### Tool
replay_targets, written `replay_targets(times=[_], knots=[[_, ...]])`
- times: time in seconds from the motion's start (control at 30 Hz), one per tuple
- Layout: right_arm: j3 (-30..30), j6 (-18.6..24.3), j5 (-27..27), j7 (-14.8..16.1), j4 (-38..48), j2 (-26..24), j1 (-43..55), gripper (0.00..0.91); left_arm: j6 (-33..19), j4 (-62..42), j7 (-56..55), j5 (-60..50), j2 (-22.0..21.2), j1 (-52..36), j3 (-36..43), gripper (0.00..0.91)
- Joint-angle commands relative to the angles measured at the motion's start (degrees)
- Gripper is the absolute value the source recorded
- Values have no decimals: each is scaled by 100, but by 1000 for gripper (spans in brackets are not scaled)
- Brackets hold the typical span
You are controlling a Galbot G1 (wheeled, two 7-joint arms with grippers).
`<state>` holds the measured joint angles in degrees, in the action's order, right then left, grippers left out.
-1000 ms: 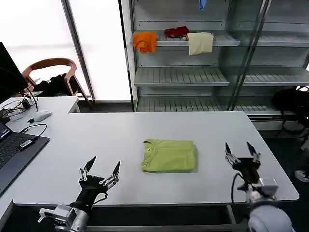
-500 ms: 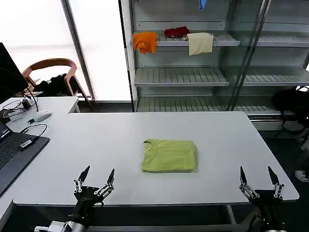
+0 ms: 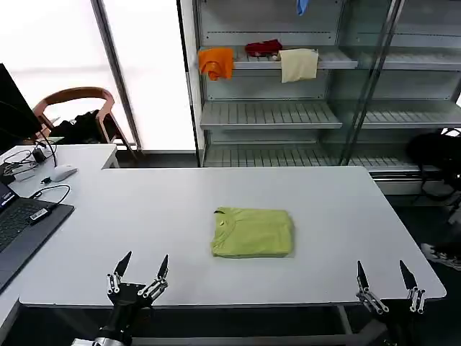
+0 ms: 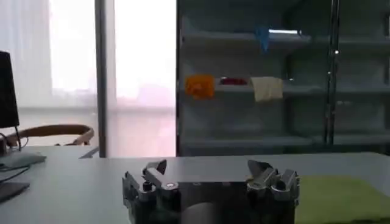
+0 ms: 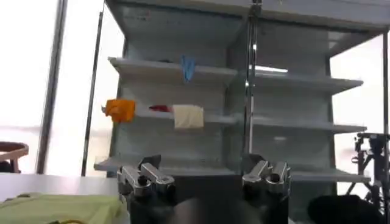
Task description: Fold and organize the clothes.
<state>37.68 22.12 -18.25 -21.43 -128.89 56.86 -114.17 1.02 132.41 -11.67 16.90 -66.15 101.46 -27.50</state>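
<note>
- Lime yellow-green cotton T-shirt [image 3: 253, 232], folded into a compact rectangle, lies flat near the middle of the white table [image 3: 166, 209]; collar at its left side in the head view. Also seen low at the edge of the left wrist view [image 4: 341, 198] and the right wrist view [image 5: 58, 208].
- Left gripper [image 3: 138, 271] at the near table edge, left of the shirt and well apart from it; fingers spread, nothing between them.
- Right gripper [image 3: 387, 280] at the near right corner of the table, also well apart from the shirt; fingers spread, nothing held.
- Task judged nearly finished: the shirt looks folded and squared, neither gripper touching it.
- Handling judgement: light, soft, limp cloth; layers will slide and sag if lifted from one point. Not fragile, not slippery.
- Best hold: pinch all layers at a folded edge, one gripper at each short side, and lift level so the stack doesn't unfold.
- Behind the table: metal shelf rack [image 3: 270, 115] with orange cloth [image 3: 217, 62], red cloth [image 3: 263, 47] and cream cloth [image 3: 299, 63]. Not task items.
- Laptop [image 3: 21, 223] at the table's left edge.
</note>
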Motion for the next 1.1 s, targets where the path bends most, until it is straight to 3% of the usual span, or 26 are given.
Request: replay_targets(times=[0.03, 1.1], knots=[[-56, 194, -102, -1, 56, 14, -185, 907, -128, -46, -22, 6, -3, 72, 7, 907], [-192, 90, -151, -25, 105, 36, -167, 907, -178, -76, -7, -26, 4, 76, -12, 907]])
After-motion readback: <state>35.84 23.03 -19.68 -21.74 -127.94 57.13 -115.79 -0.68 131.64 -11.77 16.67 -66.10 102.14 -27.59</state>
